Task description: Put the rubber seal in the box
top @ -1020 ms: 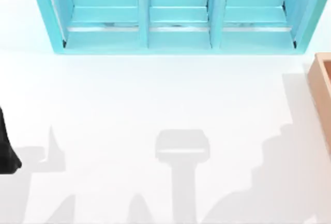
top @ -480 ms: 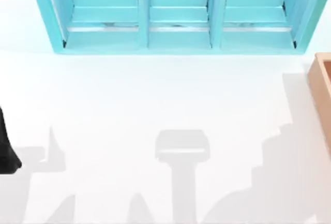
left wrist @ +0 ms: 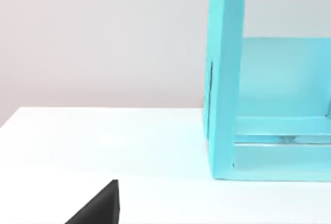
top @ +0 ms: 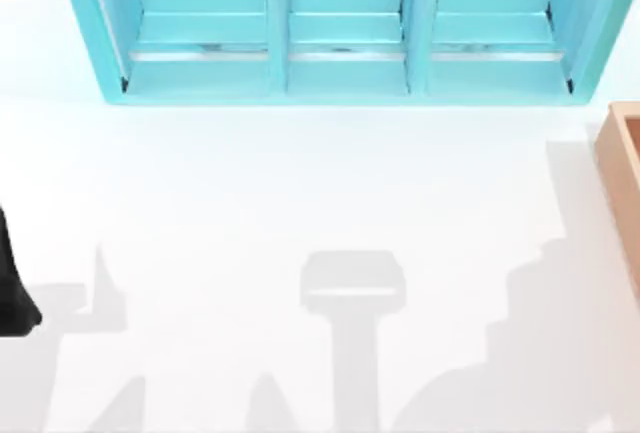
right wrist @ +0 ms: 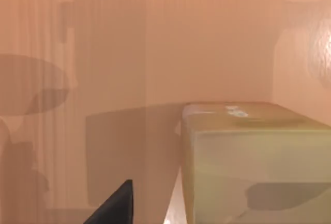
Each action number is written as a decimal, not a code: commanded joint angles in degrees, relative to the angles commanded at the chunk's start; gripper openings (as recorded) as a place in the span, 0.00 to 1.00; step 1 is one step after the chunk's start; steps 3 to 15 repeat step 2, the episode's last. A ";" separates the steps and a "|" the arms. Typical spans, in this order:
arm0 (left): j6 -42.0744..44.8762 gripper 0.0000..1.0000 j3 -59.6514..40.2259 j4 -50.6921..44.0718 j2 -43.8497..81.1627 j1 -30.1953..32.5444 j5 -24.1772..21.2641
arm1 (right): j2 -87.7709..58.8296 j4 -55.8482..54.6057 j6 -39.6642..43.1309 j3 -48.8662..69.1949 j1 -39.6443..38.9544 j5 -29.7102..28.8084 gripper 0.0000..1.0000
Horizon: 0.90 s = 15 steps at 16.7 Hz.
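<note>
We are hovering our right gripper (right wrist: 116, 203) inside the box (right wrist: 155, 53); we cannot tell its grip. The rubber seal (right wrist: 253, 157) is sitting just beside it, and withdrawing carelessly risks knocking it over.

I see the shelf unit (top: 340, 28) at the desk's (top: 300, 183) far edge; the box (top: 622, 168) sits right of it, nearer me.
</note>
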<state>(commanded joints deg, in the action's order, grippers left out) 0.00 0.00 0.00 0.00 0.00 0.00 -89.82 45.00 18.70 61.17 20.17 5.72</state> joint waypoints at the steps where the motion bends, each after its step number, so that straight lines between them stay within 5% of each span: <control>1: 0.00 1.00 0.00 0.00 0.00 0.00 0.00 | 0.00 0.00 0.00 0.00 0.00 0.00 1.00; 15: 0.00 1.00 0.00 0.00 0.00 0.00 0.00 | 0.00 0.00 0.00 0.00 0.00 0.00 1.00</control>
